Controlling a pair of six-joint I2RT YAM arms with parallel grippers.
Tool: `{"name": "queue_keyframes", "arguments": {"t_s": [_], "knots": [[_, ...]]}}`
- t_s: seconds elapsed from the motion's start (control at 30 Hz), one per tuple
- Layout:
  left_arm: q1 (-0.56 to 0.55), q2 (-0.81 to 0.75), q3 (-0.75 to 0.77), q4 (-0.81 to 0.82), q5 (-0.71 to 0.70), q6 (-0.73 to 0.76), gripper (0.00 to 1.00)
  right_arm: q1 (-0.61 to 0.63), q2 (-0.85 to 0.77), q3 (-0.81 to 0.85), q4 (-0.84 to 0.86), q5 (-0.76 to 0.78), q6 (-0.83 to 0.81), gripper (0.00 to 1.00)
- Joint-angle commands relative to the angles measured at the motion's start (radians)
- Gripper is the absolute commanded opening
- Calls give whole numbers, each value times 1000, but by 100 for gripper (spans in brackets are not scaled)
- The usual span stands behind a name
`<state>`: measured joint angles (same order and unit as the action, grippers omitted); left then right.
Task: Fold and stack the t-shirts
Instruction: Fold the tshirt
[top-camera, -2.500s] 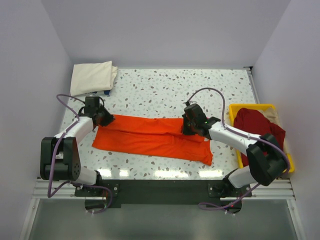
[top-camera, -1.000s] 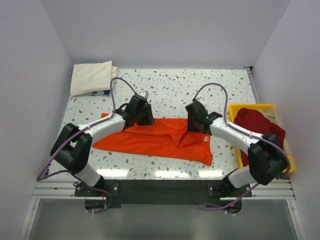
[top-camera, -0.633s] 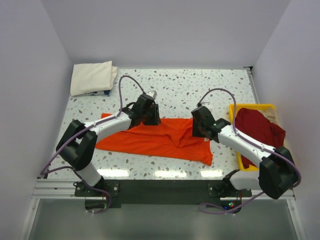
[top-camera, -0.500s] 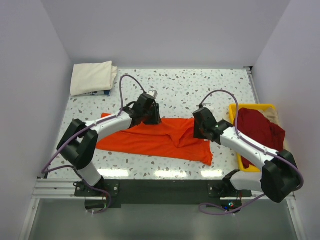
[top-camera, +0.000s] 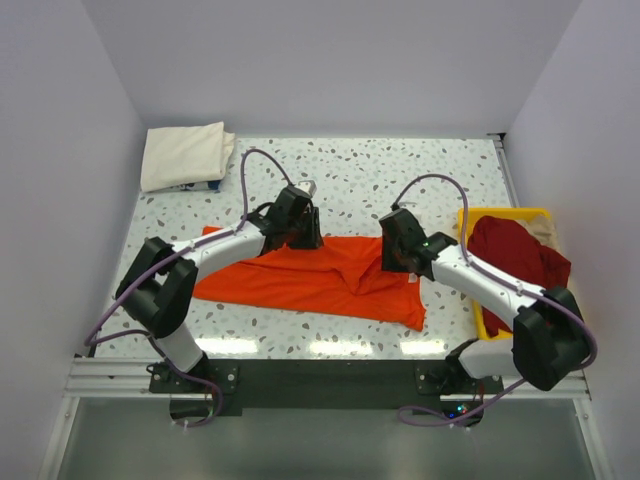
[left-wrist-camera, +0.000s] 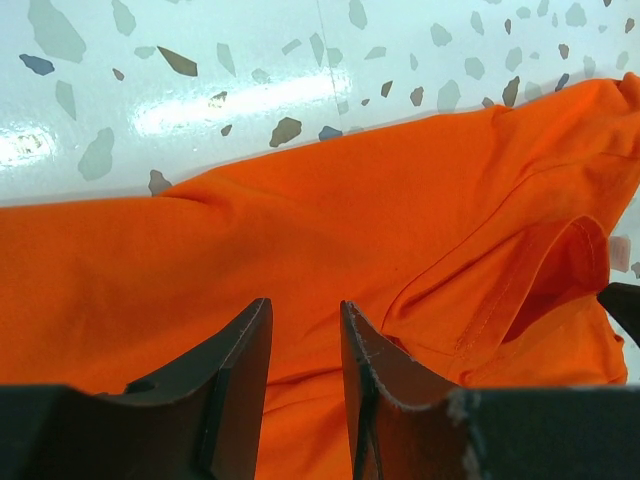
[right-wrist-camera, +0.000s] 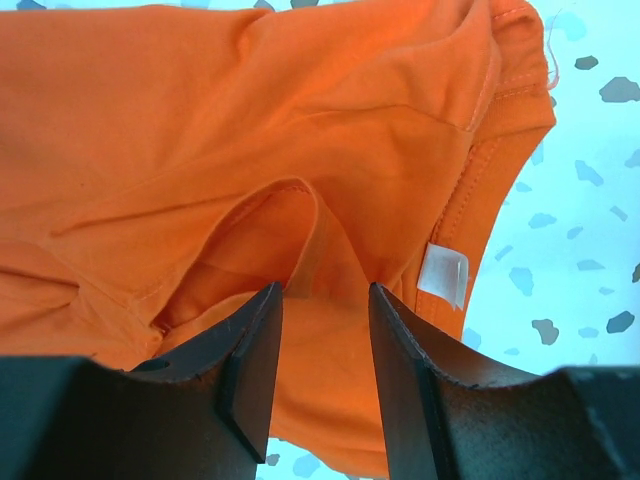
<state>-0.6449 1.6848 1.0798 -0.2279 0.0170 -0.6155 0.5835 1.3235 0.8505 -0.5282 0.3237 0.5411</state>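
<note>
The bright orange t-shirt (top-camera: 300, 280) lies on the speckled table, partly folded, with rumpled layers at its middle. My left gripper (top-camera: 305, 232) hovers over its far edge; in the left wrist view the jaws (left-wrist-camera: 305, 302) stand open with orange cloth (left-wrist-camera: 300, 220) below the gap. My right gripper (top-camera: 392, 255) is over the shirt's right part, open (right-wrist-camera: 325, 287), with a raised fold of cloth (right-wrist-camera: 250, 120) just ahead and the white neck label (right-wrist-camera: 443, 274) to its right. The cream t-shirt (top-camera: 185, 152) lies folded at the far left. The dark red t-shirt (top-camera: 515, 255) is heaped in the tray.
A yellow plastic tray (top-camera: 500, 212) stands at the right edge of the table. A small blue thing (top-camera: 205, 185) peeks out from under the cream shirt. White walls close in the table on three sides.
My left gripper left the shirt's left end and came to its middle, and the upper left cloth now lies folded inward. The right gripper shifted only slightly, its jaws opening.
</note>
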Motion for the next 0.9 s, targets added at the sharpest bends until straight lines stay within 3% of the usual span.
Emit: {"name": "queue_keyframes", "arguments": {"t_s": [0.0,0.5,0.87], "knots": [[-6,-4,39,1,-14,31,38,3,25,39,36,25,10,44],[-7,7,34,10,-8,36,38,9,26,53,37,40,28,45],[-7,1,14,18,-6,36,38,12,123,55,57,44,34,44]]}}
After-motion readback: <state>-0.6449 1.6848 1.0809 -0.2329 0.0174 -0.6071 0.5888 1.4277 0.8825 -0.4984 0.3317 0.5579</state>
